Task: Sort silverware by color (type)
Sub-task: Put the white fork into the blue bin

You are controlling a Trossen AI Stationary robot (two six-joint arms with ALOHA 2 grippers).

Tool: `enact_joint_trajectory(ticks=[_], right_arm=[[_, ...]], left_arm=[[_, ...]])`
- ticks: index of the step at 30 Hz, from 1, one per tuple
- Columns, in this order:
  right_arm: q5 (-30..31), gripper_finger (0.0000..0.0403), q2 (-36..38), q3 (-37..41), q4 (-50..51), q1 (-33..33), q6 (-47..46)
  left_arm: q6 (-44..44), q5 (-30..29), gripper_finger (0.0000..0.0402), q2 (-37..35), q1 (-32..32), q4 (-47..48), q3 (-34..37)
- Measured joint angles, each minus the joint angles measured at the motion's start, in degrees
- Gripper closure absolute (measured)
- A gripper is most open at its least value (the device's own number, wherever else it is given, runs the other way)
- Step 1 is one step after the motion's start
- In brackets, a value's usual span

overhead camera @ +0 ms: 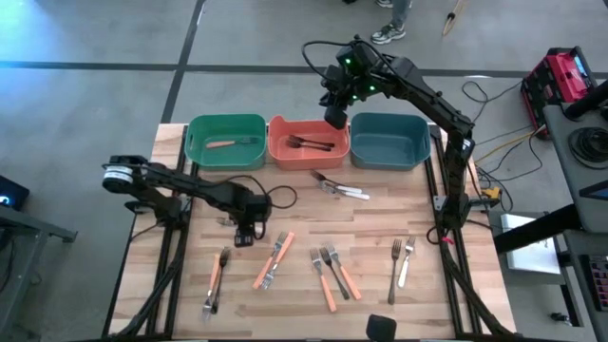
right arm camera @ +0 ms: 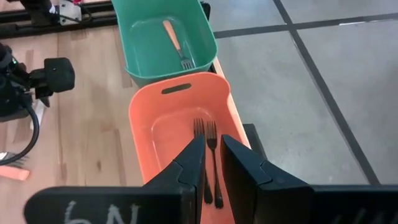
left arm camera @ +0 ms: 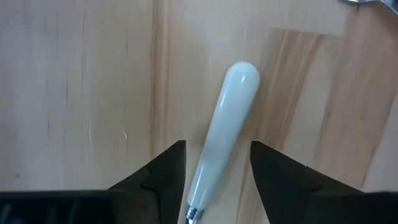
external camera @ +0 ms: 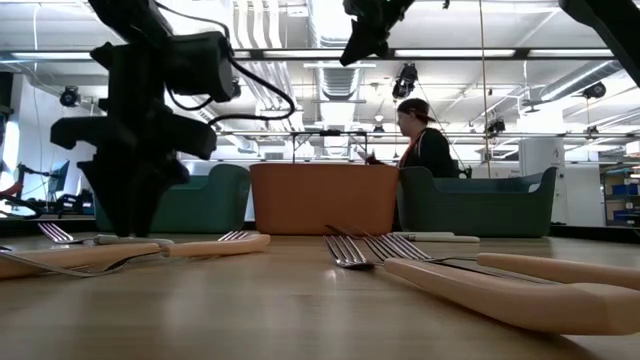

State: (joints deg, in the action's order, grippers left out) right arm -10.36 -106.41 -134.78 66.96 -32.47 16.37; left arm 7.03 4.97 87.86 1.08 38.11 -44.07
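A white-handled fork [left arm camera: 217,130] lies flat on the wooden table [overhead camera: 304,218]. My left gripper [left arm camera: 217,168] points straight down over it, open, one finger on each side of the handle and clear of it; it also shows in the high view [overhead camera: 249,230]. More silverware lies along the near half: orange-handled forks [overhead camera: 275,258], [overhead camera: 334,275] and pale ones [overhead camera: 400,261], [overhead camera: 342,189]. The green bin [overhead camera: 226,141] holds an orange fork [right arm camera: 176,40]. The orange bin [overhead camera: 307,141] holds two dark forks [right arm camera: 208,149]. My right gripper [right arm camera: 212,165] hangs high above that bin, its fingers a narrow gap apart with nothing between them.
A blue bin [overhead camera: 388,141] stands right of the orange one along the far edge. A black cable [overhead camera: 277,198] loops beside my left wrist. A dark object [overhead camera: 380,326] sits at the near edge. A person [external camera: 425,150] stands beyond the table.
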Motion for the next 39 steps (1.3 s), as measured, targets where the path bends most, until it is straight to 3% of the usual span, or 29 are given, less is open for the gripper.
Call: enact_joint_trajectory(ticks=[8,18,29,39], right_arm=[[0.0,0.0360,0.2,0.0,0.4,-0.2,0.3],[0.0,0.0360,1.1,0.0,0.5,-0.2,1.7],[-0.4,0.0360,3.9,0.0,0.6,-2.1,1.7],[-14.8,0.0360,5.2,0.0,0.0,-6.3,0.3]], left_arm=[[0.5,-2.3,0.0266,2.6,0.0,-0.4,-0.3],[1.1,-3.3,0.0372,3.2,0.0,-0.7,-0.2],[0.6,-4.0,0.0374,-1.8,-0.5,1.0,-1.0],[-2.3,-9.6,0.0374,-13.5,-7.6,4.6,-9.7]])
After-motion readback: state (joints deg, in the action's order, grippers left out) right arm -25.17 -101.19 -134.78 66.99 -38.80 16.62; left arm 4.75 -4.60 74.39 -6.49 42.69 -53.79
